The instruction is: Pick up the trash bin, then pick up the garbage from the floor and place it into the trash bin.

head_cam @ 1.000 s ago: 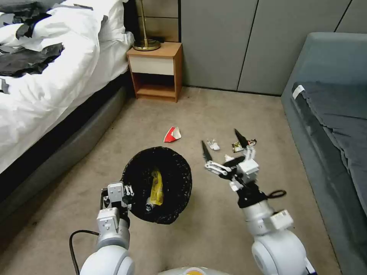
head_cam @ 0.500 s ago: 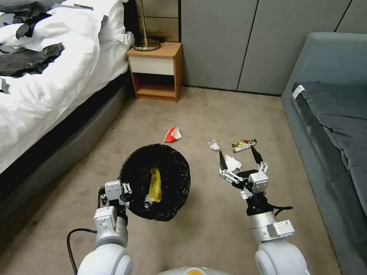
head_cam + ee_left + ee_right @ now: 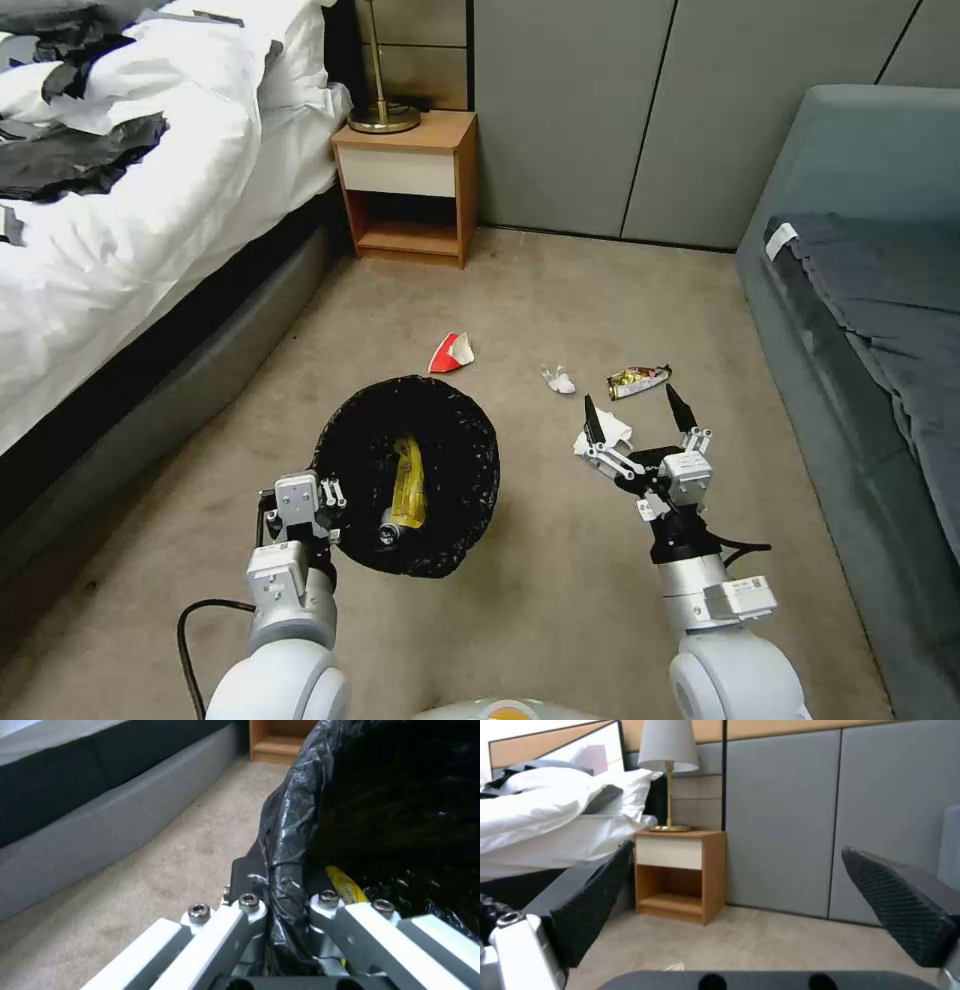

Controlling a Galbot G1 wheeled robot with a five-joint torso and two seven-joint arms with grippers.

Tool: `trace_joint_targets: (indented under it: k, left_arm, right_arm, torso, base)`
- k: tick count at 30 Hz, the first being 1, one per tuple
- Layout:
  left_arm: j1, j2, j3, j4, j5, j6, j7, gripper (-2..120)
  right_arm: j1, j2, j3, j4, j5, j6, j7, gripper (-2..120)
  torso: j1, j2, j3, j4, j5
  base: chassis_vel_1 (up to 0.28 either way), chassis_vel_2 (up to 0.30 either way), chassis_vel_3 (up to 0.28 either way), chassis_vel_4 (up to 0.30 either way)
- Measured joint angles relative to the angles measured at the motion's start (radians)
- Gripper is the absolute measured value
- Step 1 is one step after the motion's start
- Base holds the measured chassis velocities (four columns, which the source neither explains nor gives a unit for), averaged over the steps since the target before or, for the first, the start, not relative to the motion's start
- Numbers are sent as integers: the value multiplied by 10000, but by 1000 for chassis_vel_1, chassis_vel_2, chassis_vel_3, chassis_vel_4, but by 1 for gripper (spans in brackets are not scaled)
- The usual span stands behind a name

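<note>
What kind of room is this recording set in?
Most likely a hotel-style bedroom. A bed with white bedding runs along the robot's left, a wooden nightstand with a brass-based lamp stands against grey wall panels, and a grey sofa sits on the right over beige carpet.

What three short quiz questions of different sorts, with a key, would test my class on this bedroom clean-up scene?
1. True or false: the left pincer is shut on the rim of the trash bin.
2. Multiple choice: which litter lies nearest the open right pincer? A) red-and-white carton B) crumpled white tissue C) shiny wrapper
3. Fill in: the wrapper already inside the trash bin is ____.

Key: 1 true; 2 B; 3 yellow.
</note>
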Motion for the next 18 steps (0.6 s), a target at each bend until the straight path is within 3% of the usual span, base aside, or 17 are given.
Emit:
trace_joint_targets:
  k: [18]
  left_arm:
    - [-198,-9,136,183,-55,15,-131,3]
  right_arm:
    - [128,8,153,81,-3,-89,-41,100]
  torso:
    - [3,0,2,0,1]
  base:
    - [-129,135,141,-134]
